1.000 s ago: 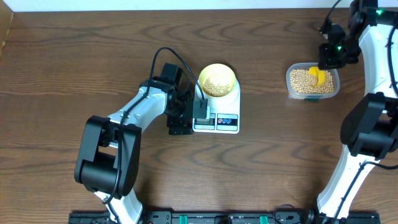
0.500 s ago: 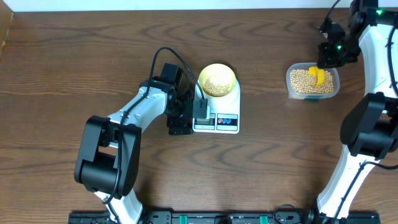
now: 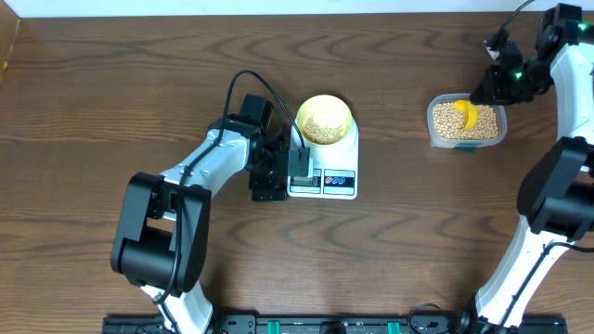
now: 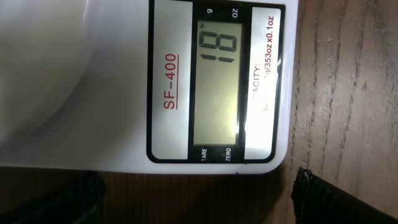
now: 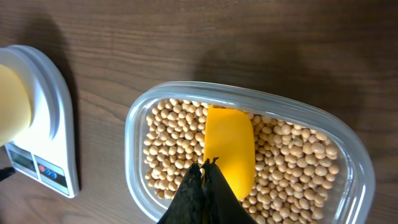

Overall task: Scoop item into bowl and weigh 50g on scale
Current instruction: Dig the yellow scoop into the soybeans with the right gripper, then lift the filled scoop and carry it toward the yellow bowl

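Note:
The white scale (image 3: 336, 160) carries the pale-yellow bowl (image 3: 325, 119), which holds a layer of tan beans (image 3: 324, 123). My left gripper (image 3: 283, 176) stands open at the scale's left edge, by the display. In the left wrist view its two fingertips (image 4: 317, 199) flank bare wood just off the scale (image 4: 93, 93), whose display (image 4: 217, 87) reads 18. My right gripper (image 5: 204, 180) is shut on the handle of the yellow scoop (image 5: 230, 146). The scoop head lies among the beans (image 5: 171, 143) in the clear tub (image 5: 138, 112). From overhead, the right gripper (image 3: 489, 91) hangs over the tub's right end.
The clear tub (image 3: 467, 122) sits at the right, about a hand's width from the scale. The left arm's black cable (image 3: 255, 82) loops above the scale's left side. A white wall strip (image 3: 251, 7) borders the table's far edge.
The right wrist has swung to the right and tilted, and the scoop head has shifted a little left in the tub. The left arm and the scale are unchanged.

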{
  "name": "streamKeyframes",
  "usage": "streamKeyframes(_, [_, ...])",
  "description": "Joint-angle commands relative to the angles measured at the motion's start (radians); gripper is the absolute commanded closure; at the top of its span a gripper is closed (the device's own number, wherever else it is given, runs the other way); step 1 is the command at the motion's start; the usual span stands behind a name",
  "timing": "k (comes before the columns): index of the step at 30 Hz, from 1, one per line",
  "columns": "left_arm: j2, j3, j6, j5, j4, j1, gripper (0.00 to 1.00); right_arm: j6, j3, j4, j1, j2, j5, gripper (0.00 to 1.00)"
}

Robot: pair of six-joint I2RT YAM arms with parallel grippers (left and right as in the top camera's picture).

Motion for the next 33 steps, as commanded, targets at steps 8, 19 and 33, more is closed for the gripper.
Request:
streamKeyframes(8, [0.006,-0.013,-0.008,-0.006,0.001,0.0,0.02,0.088,-0.013,-0.007,-0.065,-0.004,-0.155,0.99])
streamKeyframes(19, [0.006,-0.013,-0.008,-0.006,0.001,0.0,0.02,0.089,-0.014,-0.016,-0.081,-0.004,-0.143,0.99])
streamKeyframes(33, [0.006,-0.013,-0.008,-0.006,0.001,0.0,0.02,0.092,-0.014,-0.016,-0.183,-0.004,-0.338,0.99])
